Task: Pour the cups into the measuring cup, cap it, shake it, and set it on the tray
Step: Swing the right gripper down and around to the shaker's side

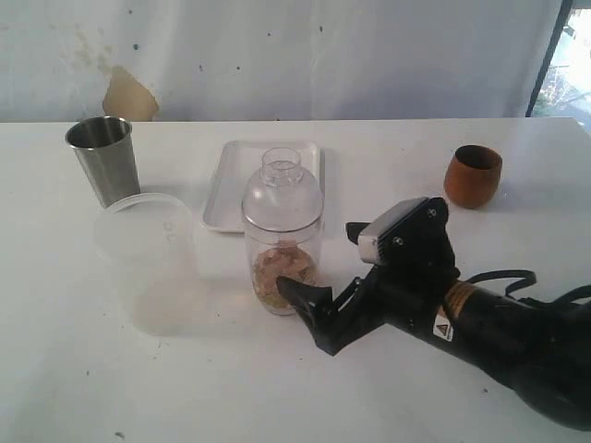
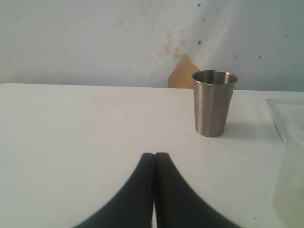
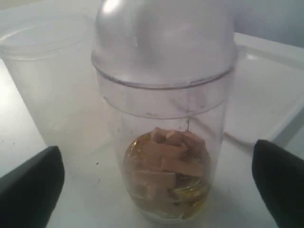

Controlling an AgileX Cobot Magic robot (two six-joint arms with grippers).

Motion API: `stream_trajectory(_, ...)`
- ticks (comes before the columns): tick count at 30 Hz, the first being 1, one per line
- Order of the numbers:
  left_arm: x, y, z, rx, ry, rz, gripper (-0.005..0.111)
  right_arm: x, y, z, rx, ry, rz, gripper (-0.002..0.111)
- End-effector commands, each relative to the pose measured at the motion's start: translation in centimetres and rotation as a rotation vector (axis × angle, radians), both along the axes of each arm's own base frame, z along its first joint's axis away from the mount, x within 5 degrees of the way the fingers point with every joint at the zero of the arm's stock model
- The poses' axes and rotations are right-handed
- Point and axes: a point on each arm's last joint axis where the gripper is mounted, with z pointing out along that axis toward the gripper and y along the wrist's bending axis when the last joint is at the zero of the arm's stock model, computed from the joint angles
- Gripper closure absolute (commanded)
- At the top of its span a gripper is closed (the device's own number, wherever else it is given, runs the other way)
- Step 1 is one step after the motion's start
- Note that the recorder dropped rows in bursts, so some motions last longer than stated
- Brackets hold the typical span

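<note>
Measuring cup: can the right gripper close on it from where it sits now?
Not yet; it must move further forward first. The right gripper is open, its fingers just short of the capped measuring cup, nothing between them. The frosted tub stands apart beside it.

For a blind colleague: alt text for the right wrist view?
A clear measuring cup, dome cap on, brown pieces inside, stands just ahead of the right gripper's open fingers. A frosted tub and a white tray lie behind it.

A makeshift robot lab: white table point(image 1: 74, 388) before a stained white backdrop point(image 1: 323, 55).
</note>
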Motion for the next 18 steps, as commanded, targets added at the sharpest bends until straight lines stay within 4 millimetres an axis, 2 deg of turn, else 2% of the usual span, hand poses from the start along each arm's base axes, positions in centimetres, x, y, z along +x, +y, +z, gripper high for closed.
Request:
stream_trajectory(1, 0.0, 0.0, -0.1, -0.014, -0.011, -0.002, 0.107, 0.8, 0.8, -0.9, 0.025, -0.009, 0.05, 0.008)
stream_trajectory(18, 0.0, 0.0, -0.1, -0.014, -0.011, -0.002, 0.107, 5.7, 3.6, -3.3, 0.035, -0.025, 0.044, 0.008)
